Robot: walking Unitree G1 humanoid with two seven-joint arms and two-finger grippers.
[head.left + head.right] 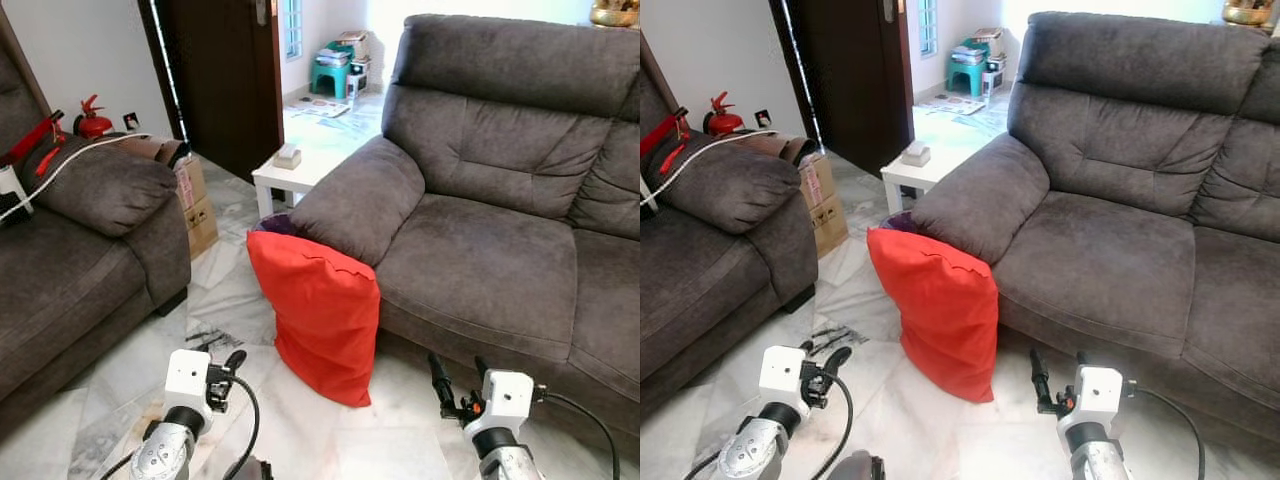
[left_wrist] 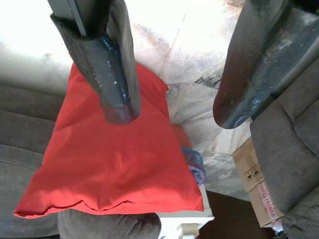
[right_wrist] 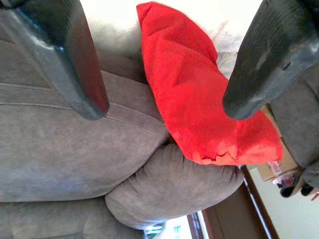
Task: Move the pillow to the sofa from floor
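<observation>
A home's living room: a grey sofa (image 1: pixel 500 200) ahead of the jaws, a second couch (image 1: pixel 70 250) off to their left, marble floor (image 1: pixel 330 430) under them. Beyond stand a small white bench (image 1: pixel 295 170), a dark door (image 1: pixel 215 70), cardboard boxes (image 1: pixel 195 205) and a fire extinguisher (image 1: pixel 92 120).

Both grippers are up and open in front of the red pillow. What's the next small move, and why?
Probably reach both arms forward to bracket the red pillow. It stands on the floor against the sofa, with the left gripper and right gripper open but short of it.
</observation>
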